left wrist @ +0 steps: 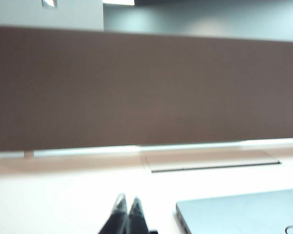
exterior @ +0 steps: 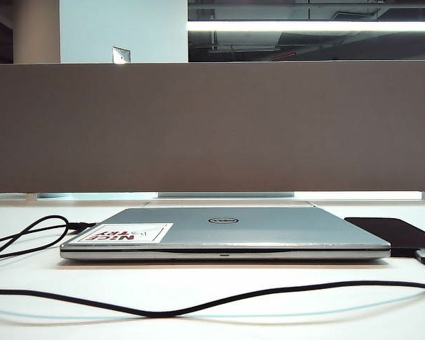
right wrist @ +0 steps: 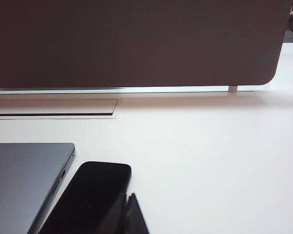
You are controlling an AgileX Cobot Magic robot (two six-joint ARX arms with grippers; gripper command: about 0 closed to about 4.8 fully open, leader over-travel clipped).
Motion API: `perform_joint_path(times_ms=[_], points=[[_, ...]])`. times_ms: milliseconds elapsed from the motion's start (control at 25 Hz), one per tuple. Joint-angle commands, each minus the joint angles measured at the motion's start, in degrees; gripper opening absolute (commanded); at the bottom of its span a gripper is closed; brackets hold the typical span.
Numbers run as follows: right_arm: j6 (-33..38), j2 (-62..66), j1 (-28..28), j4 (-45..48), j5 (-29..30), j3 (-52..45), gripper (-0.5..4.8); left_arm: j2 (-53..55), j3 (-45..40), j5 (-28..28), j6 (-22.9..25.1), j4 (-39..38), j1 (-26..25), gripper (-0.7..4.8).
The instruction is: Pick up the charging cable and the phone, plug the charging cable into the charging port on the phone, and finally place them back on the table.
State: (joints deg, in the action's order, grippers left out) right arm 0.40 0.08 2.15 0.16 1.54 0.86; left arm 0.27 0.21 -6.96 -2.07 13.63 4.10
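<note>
The black phone [exterior: 397, 232] lies flat on the white table [exterior: 71, 329], right of the laptop. The black charging cable [exterior: 198, 306] snakes across the front of the table and loops at the left. Its plug [exterior: 423, 253] sits at the phone's near edge; the charging port is hidden, so I cannot tell whether it is seated. No gripper appears in the exterior view. My left gripper [left wrist: 128, 196] is shut and empty above bare table beside the laptop corner. My right gripper [right wrist: 129, 194] is shut and empty, held above the table, back from the phone [right wrist: 88, 195].
A closed silver Dell laptop [exterior: 223, 234] with a red-and-white sticker fills the table's middle; its corners show in both wrist views [left wrist: 244, 214] [right wrist: 24, 180]. A brown fabric divider panel [exterior: 212, 127] walls off the back. A cable hatch [right wrist: 53, 107] lies before it.
</note>
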Motion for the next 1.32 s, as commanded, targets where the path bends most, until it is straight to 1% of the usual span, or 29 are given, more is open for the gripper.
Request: perform_joint_path(times_ms=[40, 160, 360, 560, 680, 839, 919, 1039, 1319], points=[[-0.1, -0.1, 0.0, 1.4, -0.1, 0.3, 0.03, 0.0, 0.2, -0.1, -0.3, -2.3, 0.0, -0.05], [-0.1, -0.1, 0.0, 1.4, -0.1, 0.3, 0.03, 0.0, 0.2, -0.1, 0.0, -4.7, 0.0, -0.05], [-0.1, -0.1, 0.0, 1.4, -0.1, 0.3, 0.03, 0.0, 0.3, -0.1, 0.1, -11.1, 0.1, -0.06], [-0.1, -0.1, 0.1, 1.4, -0.1, 0.3, 0.03, 0.0, 0.3, -0.1, 0.2, -11.3, 0.1, -0.06], [-0.1, -0.1, 0.1, 1.3, -0.1, 0.3, 0.03, 0.0, 0.3, 0.0, 2.1, -11.3, 0.0, -0.05], [-0.1, -0.1, 0.0, 1.3, -0.1, 0.3, 0.03, 0.0, 0.3, 0.1, 2.3, -11.3, 0.0, -0.05], [-0.1, -0.1, 0.0, 1.4, -0.1, 0.3, 0.03, 0.0, 0.3, 0.1, 1.9, -11.2, 0.0, -0.06], [-0.1, -0.1, 0.0, 1.4, -0.1, 0.3, 0.03, 0.0, 0.3, 0.1, -0.4, -11.2, 0.1, -0.05], [-0.1, -0.1, 0.0, 1.4, -0.1, 0.3, 0.03, 0.0, 0.3, 0.1, -0.3, -11.2, 0.1, -0.05]])
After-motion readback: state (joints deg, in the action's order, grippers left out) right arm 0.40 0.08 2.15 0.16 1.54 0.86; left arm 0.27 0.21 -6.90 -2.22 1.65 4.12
